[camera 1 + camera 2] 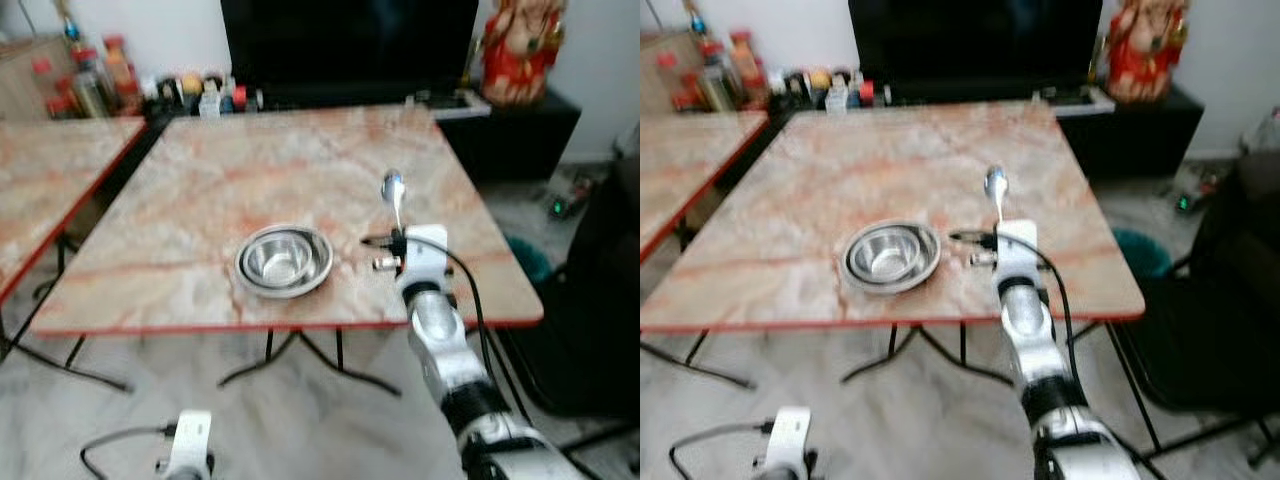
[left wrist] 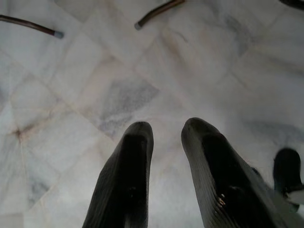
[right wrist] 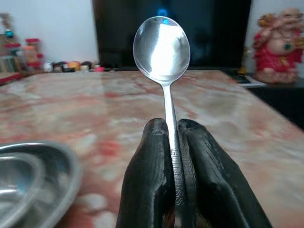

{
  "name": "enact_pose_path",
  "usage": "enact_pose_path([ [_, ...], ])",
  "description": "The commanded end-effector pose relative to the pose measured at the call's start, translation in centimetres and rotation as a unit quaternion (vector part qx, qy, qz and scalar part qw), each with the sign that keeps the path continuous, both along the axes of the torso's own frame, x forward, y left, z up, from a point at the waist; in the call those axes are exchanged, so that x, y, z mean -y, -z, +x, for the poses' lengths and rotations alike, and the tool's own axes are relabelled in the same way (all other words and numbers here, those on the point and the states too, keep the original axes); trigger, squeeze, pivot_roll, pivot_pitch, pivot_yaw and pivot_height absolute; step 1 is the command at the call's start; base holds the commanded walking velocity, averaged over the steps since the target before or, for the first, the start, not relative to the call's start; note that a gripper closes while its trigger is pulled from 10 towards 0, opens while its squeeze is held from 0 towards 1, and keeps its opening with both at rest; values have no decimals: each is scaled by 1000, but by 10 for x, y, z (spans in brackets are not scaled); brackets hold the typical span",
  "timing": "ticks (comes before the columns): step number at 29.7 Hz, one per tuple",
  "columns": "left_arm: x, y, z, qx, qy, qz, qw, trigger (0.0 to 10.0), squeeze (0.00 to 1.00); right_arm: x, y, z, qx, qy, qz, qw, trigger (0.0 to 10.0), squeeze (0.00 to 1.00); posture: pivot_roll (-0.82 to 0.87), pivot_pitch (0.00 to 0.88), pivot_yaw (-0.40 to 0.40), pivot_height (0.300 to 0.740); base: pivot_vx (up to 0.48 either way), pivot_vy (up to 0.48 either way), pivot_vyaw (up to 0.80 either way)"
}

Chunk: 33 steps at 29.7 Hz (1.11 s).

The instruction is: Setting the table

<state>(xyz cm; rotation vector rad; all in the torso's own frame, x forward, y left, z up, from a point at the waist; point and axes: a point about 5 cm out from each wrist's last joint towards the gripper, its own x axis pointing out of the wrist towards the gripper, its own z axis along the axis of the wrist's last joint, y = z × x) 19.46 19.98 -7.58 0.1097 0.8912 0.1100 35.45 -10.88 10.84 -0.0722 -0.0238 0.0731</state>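
Note:
A steel bowl [image 1: 284, 258] nested in a steel plate [image 1: 248, 278] sits near the front edge of the marble-topped table [image 1: 250, 170]. My right gripper [image 3: 172, 130] is shut on a metal spoon [image 3: 163, 45], handle between the fingers [image 3: 206, 166], bowl end pointing away. From the head, the spoon [image 1: 394, 192] hangs over the table just right of the steel bowl, past the right wrist [image 1: 420, 258]. My left gripper [image 2: 167, 130] hangs low over the marble floor, its fingers slightly apart with nothing between them; its wrist [image 1: 188, 443] shows below the table's front edge.
A second marble table [image 1: 50, 170] stands at the left. Bottles and jars [image 1: 95, 75] line the back beside a dark TV [image 1: 350, 45]. A red figurine [image 1: 522, 50] sits on a black cabinet at the back right. Black table legs [image 1: 300, 355] cross under the table.

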Motion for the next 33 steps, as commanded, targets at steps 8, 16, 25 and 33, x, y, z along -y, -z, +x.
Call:
enact_pose_path([
  [8,-11,-1,-1,-1,-4,11,1000,10000,0,-10,-4,0,8,-9,5,1000,10000,0,-19,0,59,740,300,0,0],
  [16,-14,-1,-2,-4,0,16,1000,10000,0,-14,-3,0,3,-10,2,1000,10000,0,-10,0,63,740,135,0,0],
  [25,-19,-1,-4,-6,3,22,1000,10000,0,-23,6,1,-36,5,3,999,10000,0,6,0,70,740,0,0,0],
  [33,-23,-2,-5,-6,-1,25,1000,10000,0,-26,21,1,-108,29,12,994,10000,0,20,0,73,740,0,0,0],
])
